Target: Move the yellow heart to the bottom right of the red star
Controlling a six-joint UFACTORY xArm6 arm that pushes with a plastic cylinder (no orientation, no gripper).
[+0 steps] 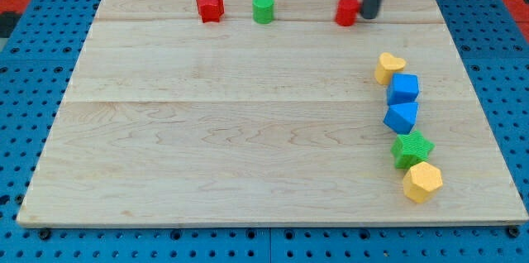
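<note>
My tip [367, 16] against a red block [346, 11], clawless; yellow heart [388, 68] atop blue blocks' column, red star [210, 6] far left.

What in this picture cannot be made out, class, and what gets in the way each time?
1. Camera view: the red block at the view's top may be covered at its right edge by the rod, so only that edge is unclear.
2. Camera view: my tip sits against that block's right side; actual contact cannot be confirmed.
3. Camera view: the rod's upper part and the arm are cut off by the top edge.
</note>
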